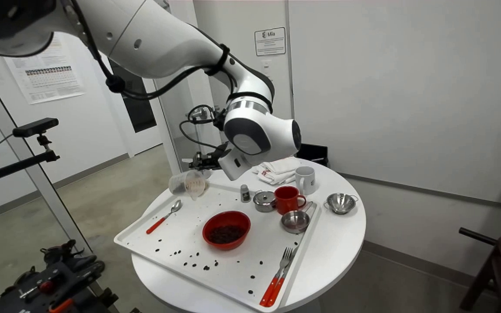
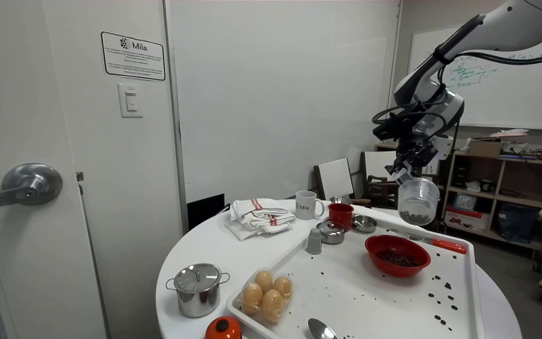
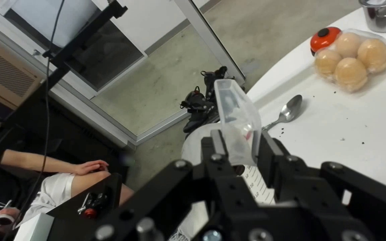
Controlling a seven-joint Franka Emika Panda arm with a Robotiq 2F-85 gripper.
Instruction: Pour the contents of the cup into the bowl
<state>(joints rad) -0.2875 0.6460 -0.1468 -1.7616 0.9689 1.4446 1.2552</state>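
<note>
Leaning on its side in an exterior view, the clear cup (image 1: 185, 184) hangs apart from the red bowl (image 1: 226, 216), which holds dark pieces (image 1: 225, 234) and sits on the white tray (image 1: 272, 248) over the round worktop (image 1: 339, 234). In an exterior view, the cup shows small pieces (image 2: 414, 218) low inside. In the wrist view, the fingers (image 3: 269, 144) clasp the cup's handle (image 3: 230, 104).
</note>
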